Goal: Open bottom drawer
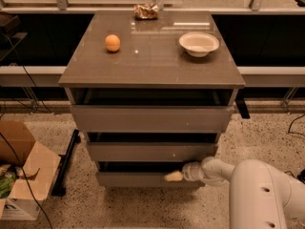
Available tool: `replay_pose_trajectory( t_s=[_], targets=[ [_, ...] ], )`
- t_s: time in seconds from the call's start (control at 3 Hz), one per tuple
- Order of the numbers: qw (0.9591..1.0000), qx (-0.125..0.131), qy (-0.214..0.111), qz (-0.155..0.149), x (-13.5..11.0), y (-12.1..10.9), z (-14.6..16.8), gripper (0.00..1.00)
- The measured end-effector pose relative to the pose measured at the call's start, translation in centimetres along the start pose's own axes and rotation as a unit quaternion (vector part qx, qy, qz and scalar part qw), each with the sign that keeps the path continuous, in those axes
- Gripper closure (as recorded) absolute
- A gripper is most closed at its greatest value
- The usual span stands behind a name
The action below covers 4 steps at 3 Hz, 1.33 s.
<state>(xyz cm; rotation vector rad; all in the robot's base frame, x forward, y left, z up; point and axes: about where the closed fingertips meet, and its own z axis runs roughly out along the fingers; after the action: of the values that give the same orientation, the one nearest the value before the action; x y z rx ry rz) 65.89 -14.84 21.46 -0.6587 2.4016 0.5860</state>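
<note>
I can read no text, label or number on my feed; the crumpled packet (146, 10) at twelve o'clock on the cabinet top (152, 61) shows no legible print; the cardboard box (24, 175) at eight o'clock likewise. The gripper (174, 176) sits at five o'clock, at the bottom drawer (138, 179)'s top edge.

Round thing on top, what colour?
Round thing: orange, camera view. The hand is at the bottom drawer.

— What does the arm (214, 170) look like?
— Glossy white, rounded segments, a ringed collar at the wrist. Two small dark dots on the big near-right shell (259, 204).
— And the gripper (174, 176)?
— White, low at the bottom drawer (138, 179) front, right of centre.
</note>
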Motion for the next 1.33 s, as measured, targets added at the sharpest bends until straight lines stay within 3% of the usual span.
replay_pose_trajectory(
  t_s=[0.33,0.67,1.0,1.33],
  targets=[
    [1.0000,0.000,0.000,0.000,0.05,0.01,-0.04,0.50],
    [1.0000,0.000,0.000,0.000,0.17,0.03,-0.13,0.72],
    [1.0000,0.000,0.000,0.000,0.25,0.04,-0.19,0.71],
    [1.0000,0.000,0.000,0.000,0.34,0.06,-0.26,0.48]
  ],
)
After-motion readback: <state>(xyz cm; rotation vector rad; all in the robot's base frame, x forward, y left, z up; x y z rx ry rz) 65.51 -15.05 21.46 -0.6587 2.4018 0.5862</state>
